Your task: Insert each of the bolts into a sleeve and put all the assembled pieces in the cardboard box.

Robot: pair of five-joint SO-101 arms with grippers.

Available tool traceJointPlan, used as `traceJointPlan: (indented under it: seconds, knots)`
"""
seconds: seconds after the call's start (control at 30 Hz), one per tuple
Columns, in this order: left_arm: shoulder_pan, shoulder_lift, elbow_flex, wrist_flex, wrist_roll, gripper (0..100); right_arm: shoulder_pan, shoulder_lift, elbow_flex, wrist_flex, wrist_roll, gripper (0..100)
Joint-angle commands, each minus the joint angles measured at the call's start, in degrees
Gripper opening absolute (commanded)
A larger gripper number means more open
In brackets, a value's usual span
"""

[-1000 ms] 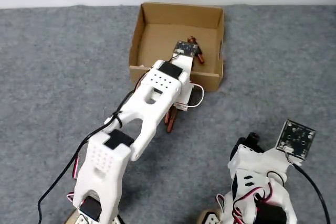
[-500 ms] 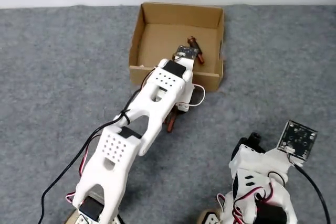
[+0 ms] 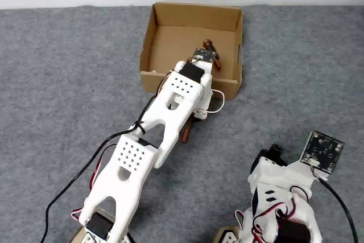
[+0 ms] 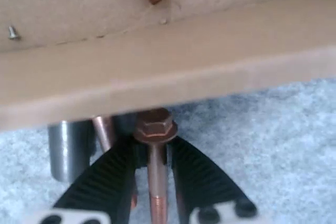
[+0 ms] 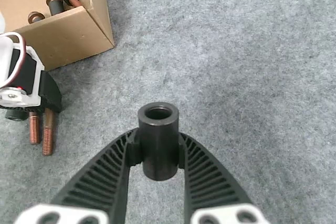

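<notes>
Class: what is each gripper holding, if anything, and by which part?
The left gripper grips a bolt by its shank, just under the head. The right gripper clamps a sleeve by its sides.

Left arm (image 3: 170,103): white moulded shells, two panels perforated with grids of holes, black servo blocks at the joints. A black cable (image 3: 74,181) trails from it, with red leads and a white wire loop (image 3: 220,104). Right arm (image 3: 281,189): white shells, black servos, red and white leads, dark square circuit board (image 3: 321,151). Jaws on both: black, slant-ribbed, on white mounts with screw holes.
</notes>
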Motion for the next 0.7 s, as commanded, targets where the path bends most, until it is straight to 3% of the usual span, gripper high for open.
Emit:
traceJointPlan:
  seconds: [0.0,0.17,0.67]
  knots:
    - [-0.79,-2.11,-9.71,3.16,2.02,0,0.4,-0.13,-0.26,-1.54,-0.53,0.8]
    - [-0.44,-7.47,-17.8,3.25,3.16,0,0.4,-0.13,-0.26,-1.54,-0.35,0.8]
    - [1.49,-29.1,-17.71,3.34,-4.92,0,0.4,-0.22,-0.26,-1.54,-0.26,0.8]
